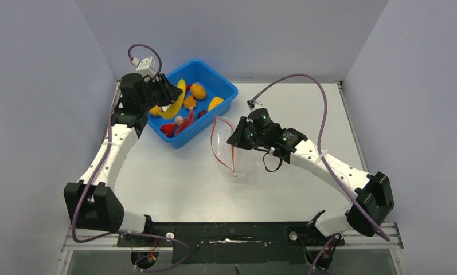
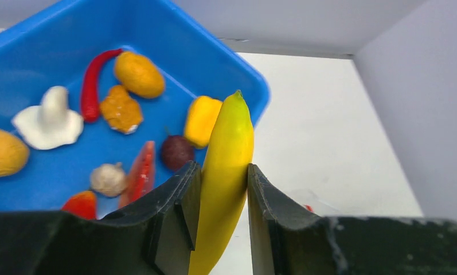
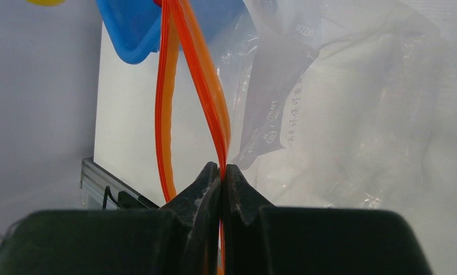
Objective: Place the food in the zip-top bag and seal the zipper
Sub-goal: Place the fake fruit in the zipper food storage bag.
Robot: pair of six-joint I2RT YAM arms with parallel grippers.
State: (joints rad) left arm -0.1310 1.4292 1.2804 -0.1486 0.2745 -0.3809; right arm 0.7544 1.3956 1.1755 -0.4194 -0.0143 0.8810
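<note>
Left tool (image 2: 223,169) around yellow banana (image 2: 229,129)

Plainly a robotics lab booth, given bare grey panels (image 1: 42,86) boxing in a white table (image 1: 174,183), with left arm (image 1: 114,149) and right arm (image 1: 323,163) bolted by a metal rail (image 1: 386,235).

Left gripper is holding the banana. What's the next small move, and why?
Probably carry the banana from over the blue tub toward the zip-top bag. The left gripper grips it, and the right gripper pinches one strip of the zipper, the other standing apart, so the mouth looks open.
</note>
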